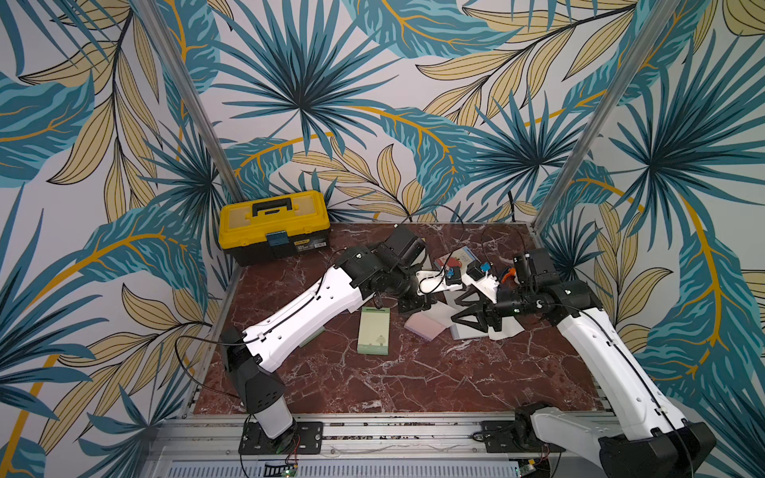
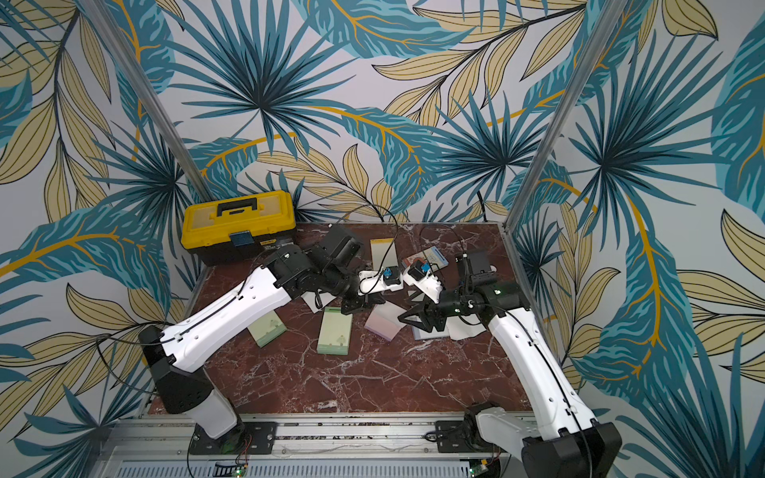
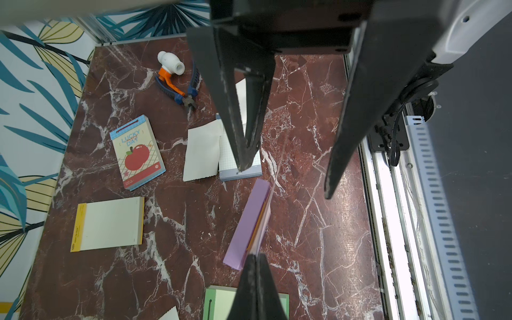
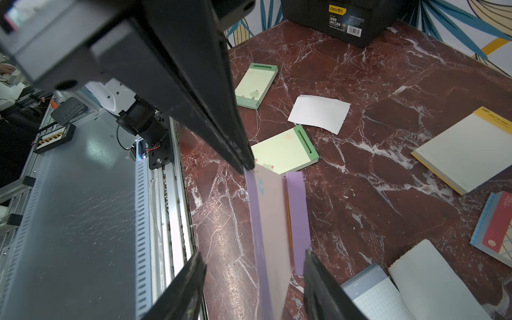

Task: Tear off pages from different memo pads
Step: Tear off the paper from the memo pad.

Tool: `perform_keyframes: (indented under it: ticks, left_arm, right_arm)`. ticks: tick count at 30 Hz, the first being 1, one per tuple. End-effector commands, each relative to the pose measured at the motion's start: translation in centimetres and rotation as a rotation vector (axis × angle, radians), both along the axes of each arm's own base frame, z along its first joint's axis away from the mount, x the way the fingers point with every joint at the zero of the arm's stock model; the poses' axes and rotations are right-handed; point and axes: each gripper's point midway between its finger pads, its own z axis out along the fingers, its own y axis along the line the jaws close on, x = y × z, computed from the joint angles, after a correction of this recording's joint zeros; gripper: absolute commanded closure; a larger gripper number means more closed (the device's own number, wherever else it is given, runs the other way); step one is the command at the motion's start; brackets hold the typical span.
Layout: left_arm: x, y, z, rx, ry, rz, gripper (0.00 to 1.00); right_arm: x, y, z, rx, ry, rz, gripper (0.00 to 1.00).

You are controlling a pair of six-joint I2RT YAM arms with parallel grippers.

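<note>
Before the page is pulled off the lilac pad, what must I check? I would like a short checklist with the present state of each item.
1. left gripper pinches the lilac page: ok.
2. right gripper closed on the lilac pad to hold it: not ok, its jaws stand open on either side.
3. Page's bound edge ready to tear: cannot tell.
4. Loose white page lies apart from the lilac pad: ok.

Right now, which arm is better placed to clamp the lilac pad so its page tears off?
Right. The right gripper stands open with the lilac pad between its jaws; the left gripper is shut on the lifted page.
</note>
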Motion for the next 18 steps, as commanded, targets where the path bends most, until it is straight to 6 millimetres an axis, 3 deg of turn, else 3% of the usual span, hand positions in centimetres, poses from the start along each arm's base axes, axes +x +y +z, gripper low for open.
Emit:
perform_keyframes:
  ticks: [1,5,8,13,17,18]
  left_arm:
    - [0.0,-0.6,3.2,-0.093,-0.056,-0.014,1.00]
    - [-0.1,-0.9,3.3,-0.105,-0.040,-0.011,1.00]
    - [0.1,-1.0,3.3,-0.110,-0.033,0.004,1.00]
    - [0.6,-0.8,3.3,-0.106,-0.025,0.046,1.00]
    - [1.7,-0.2,3.1,-0.105,-0.018,0.142,1.00]
    - [2.1,0.0,3.0,-0.119,-0.002,0.174,0.85]
  right_arm:
    - [0.8,0.5,-0.3,-0.005,-0.006,-0.030,0.44]
    - [0.9,1.3,-0.6,-0.005,-0.007,-0.025,0.51]
    - [0.9,1.6,-1.0,-0.010,0.009,-0.022,0.62]
    - [0.4,1.8,-1.0,-0.006,0.033,-0.002,0.98]
    - [0.0,1.8,-0.2,0.011,0.028,-0.002,1.00]
    - [-0.2,1.9,0.1,0.023,0.031,0.002,1.00]
